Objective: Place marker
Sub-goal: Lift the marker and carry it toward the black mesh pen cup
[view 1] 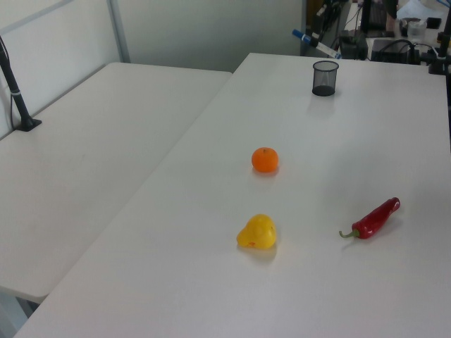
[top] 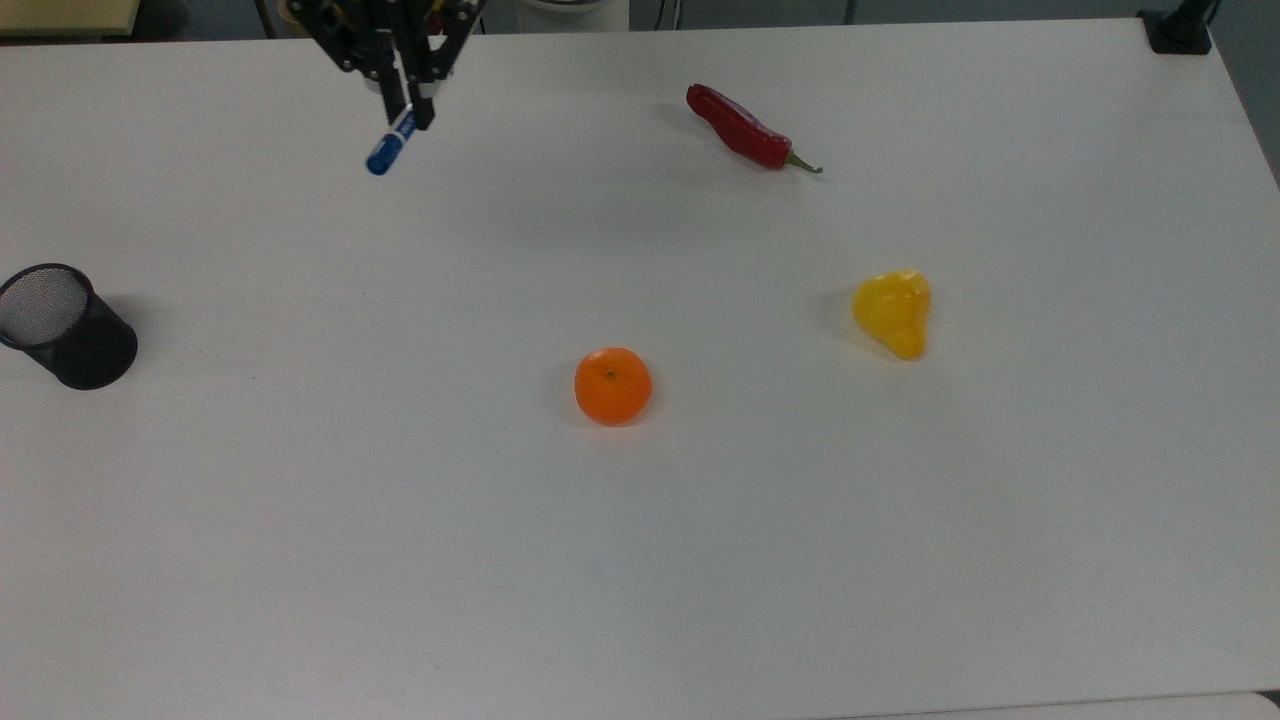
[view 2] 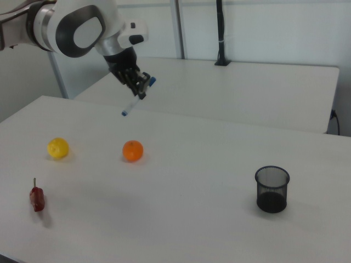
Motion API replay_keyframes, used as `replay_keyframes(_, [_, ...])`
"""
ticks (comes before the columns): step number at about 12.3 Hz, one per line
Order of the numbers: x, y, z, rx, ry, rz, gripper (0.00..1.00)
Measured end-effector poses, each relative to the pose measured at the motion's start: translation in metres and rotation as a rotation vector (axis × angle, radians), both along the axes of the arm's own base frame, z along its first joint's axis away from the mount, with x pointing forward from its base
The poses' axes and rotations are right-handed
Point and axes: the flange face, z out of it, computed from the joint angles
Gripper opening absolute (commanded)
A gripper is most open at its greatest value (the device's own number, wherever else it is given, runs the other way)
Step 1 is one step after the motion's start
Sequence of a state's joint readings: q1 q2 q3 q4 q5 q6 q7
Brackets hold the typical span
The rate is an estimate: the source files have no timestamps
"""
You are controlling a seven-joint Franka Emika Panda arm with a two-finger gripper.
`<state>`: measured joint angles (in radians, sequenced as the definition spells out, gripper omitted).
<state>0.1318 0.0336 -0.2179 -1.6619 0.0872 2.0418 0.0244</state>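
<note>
1. Gripper (top: 405, 100) of mine is clamped on the marker (top: 390, 148), holding it up in the air, clear of the white table (top: 640, 550); the right view shows the same hold (view 2: 140, 87).
2. My marker is slim and white with blue print; one end has a long blue cap (top: 379, 160) and, in the right view, the other end has a small blue tip (view 2: 152, 80).
3. In the top view I hang at the table's far edge, toward the top view's left, with the marker over bare tabletop.
4. The black mesh cup (top: 62, 325) stands upright well apart from me, near the top view's left edge, its mouth open; the stretch of table between us is bare.
5. The red chili (top: 745, 130) lies near the far edge toward the top view's right, the yellow pear-shaped fruit (top: 893, 312) farther right and nearer, and the orange (top: 612, 385) near the middle; all are well apart from the marker.
6. The near half of the table is wide open.
7. The marker's long axis is tilted: in the right view it slants from upper right (view 2: 138, 96) down to lower left, and in the top view the capped end points toward the top view's lower left.
8. In the left view the marker (view 1: 317, 44) shows above the cup (view 1: 325, 77), slanting down toward the left view's right.
</note>
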Motion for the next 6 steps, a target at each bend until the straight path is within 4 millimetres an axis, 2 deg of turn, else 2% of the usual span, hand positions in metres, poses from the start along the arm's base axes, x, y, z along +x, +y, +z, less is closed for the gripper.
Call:
replay_keyframes(3, [0.005,-0.043,0.005,-0.024,-0.113,-0.074,0.00])
replay_keyframes(5, [0.006,-0.073,0.001,-0.057,-0.174,-0.121,0.00])
replay_keyframes(6, [0.007,-0.094,-0.005,-0.079,-0.208,-0.156,0.00])
